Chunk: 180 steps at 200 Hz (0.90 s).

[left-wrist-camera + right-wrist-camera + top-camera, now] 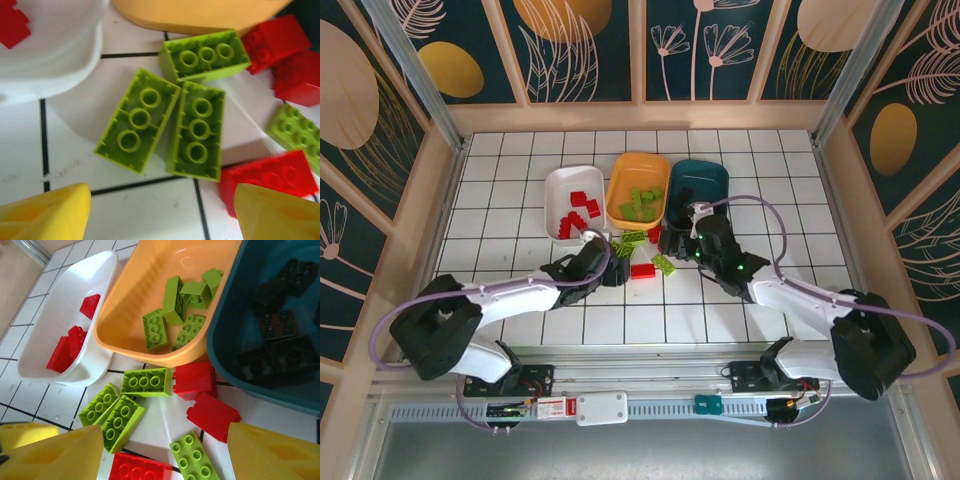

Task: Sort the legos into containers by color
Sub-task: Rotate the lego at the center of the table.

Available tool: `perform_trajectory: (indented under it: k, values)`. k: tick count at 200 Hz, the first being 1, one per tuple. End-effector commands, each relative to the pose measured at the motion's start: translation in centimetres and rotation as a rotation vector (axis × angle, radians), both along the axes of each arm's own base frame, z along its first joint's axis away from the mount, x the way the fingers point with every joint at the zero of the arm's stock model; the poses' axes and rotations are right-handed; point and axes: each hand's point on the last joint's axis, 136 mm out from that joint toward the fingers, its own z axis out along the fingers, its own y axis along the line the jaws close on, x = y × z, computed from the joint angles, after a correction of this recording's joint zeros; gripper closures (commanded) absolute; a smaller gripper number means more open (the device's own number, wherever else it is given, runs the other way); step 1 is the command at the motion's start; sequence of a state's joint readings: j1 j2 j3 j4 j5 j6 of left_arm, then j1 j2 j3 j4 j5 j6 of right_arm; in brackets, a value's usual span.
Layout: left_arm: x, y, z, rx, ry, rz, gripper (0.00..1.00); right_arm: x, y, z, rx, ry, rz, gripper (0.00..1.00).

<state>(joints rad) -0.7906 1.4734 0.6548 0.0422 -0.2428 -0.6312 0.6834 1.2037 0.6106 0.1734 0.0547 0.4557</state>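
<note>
Lego, lime, underside up, axis diagonal

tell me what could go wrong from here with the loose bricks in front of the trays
The three lime green bricks lie packed edge to edge, so the left tool may pinch two or drag a neighbour. Both tools hang close together, so the right tool could bump the left. Red bricks lie close by the orange tray, so a nudge might shove them against it.
</note>
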Motion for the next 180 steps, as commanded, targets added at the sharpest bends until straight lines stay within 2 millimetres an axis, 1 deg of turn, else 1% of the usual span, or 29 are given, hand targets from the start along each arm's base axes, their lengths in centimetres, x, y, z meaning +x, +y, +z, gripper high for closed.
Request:
perform_trajectory:
  k: [1, 11, 24, 33, 52, 70, 77, 93, 109, 123, 144, 155, 180]
  values:
    - [1.9, -0.5, 0.2, 0.029, -0.026, -0.015, 0.26, 0.0, -1.4, 0.4, 0.015, -0.012, -0.053, 0.33]
    - [2.4, -0.7, 0.0, 0.042, -0.024, -0.011, 0.29, -0.1, -1.5, 0.4, 0.014, -0.013, -0.053, 0.33]
    - [3.3, -0.1, -0.5, 0.057, -0.013, 0.017, 0.35, -0.2, -1.6, 0.4, 0.013, -0.013, -0.052, 0.33]
    - [3.8, 0.4, -0.6, 0.069, -0.014, 0.039, 0.37, -0.3, -1.6, 0.4, 0.014, -0.013, -0.052, 0.33]
    - [4.3, 1.2, -0.6, 0.08, -0.027, 0.071, 0.38, -0.5, -1.7, 0.5, 0.019, -0.017, -0.05, 0.33]
    - [4.6, 1.3, -0.7, 0.07, -0.024, 0.078, 0.38, -0.6, -1.8, 0.5, 0.019, -0.021, -0.049, 0.33]
    - [4.8, 1.3, -0.8, 0.07, -0.022, 0.081, 0.4, -0.6, -1.8, 0.6, 0.021, -0.022, -0.048, 0.33]
    - [5.1, 1.5, -1.4, 0.082, -0.011, 0.089, 0.43, -0.6, -1.7, 0.7, 0.024, -0.021, -0.044, 0.33]
    - [5.3, 2.2, -2.7, 0.115, 0.014, 0.11, 0.48, -0.7, -1.8, 1.0, 0.028, -0.028, -0.045, 0.33]
    - [5.1, 2.9, -3.7, 0.134, 0.035, 0.125, 0.5, -0.8, -1.9, 1.4, 0.034, -0.036, -0.045, 0.33]
    - [3.8, 3.7, -4.8, 0.139, 0.071, 0.13, 0.52, -1.0, -2.1, 1.8, 0.038, -0.047, -0.046, 0.33]
    - [3.0, 4.1, -4.9, 0.121, 0.084, 0.133, 0.53, -1.1, -2.2, 2.0, 0.042, -0.05, -0.045, 0.33]
    - [0.3, 5.4, -5.6, 0.097, 0.13, 0.144, 0.55, -1.3, -2.2, 2.5, 0.057, -0.061, -0.043, 0.33]
